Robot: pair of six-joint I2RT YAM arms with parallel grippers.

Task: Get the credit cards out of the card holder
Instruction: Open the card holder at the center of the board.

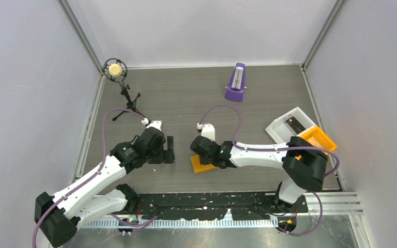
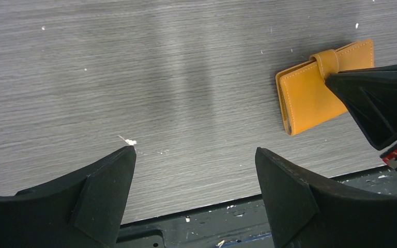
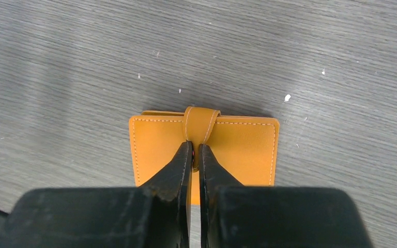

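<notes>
Up top on the overhead view, the card holder (image 1: 201, 165) lies flat on the grey wood-grain surface (image 1: 186, 98), close to the near edge and about midway between the two arms. It's orange, and most of it is hidden under the right gripper (image 1: 202, 155), so only one end and a corner poke out. The left gripper (image 1: 169, 150) sits just to its left, apart from it. Further back there's a purple metronome (image 1: 236, 82) and a small mic on a tripod (image 1: 115, 70). Off to the right are a white bin (image 1: 281, 126) and an orange bin (image 1: 318, 138), side by side.

Left wrist cam: the left gripper (image 2: 195, 151) has its jaws spread wide with only bare surface between them. The card holder (image 2: 307, 98) is at the upper right, folded closed, with pale stitching along the edge and a strap looped over one side. The right gripper (image 2: 375, 103) comes in from the right, its black finger tip right at that strap.

Right wrist cam: best look at it. The card holder (image 3: 238, 147) is a plain orange leather rectangle with white stitching all round and the strap folded over the far edge at the centre. The right gripper (image 3: 195, 155) has its jaws pinched almost together on the strap's tab, which shows as a thin sliver between the tips.
</notes>
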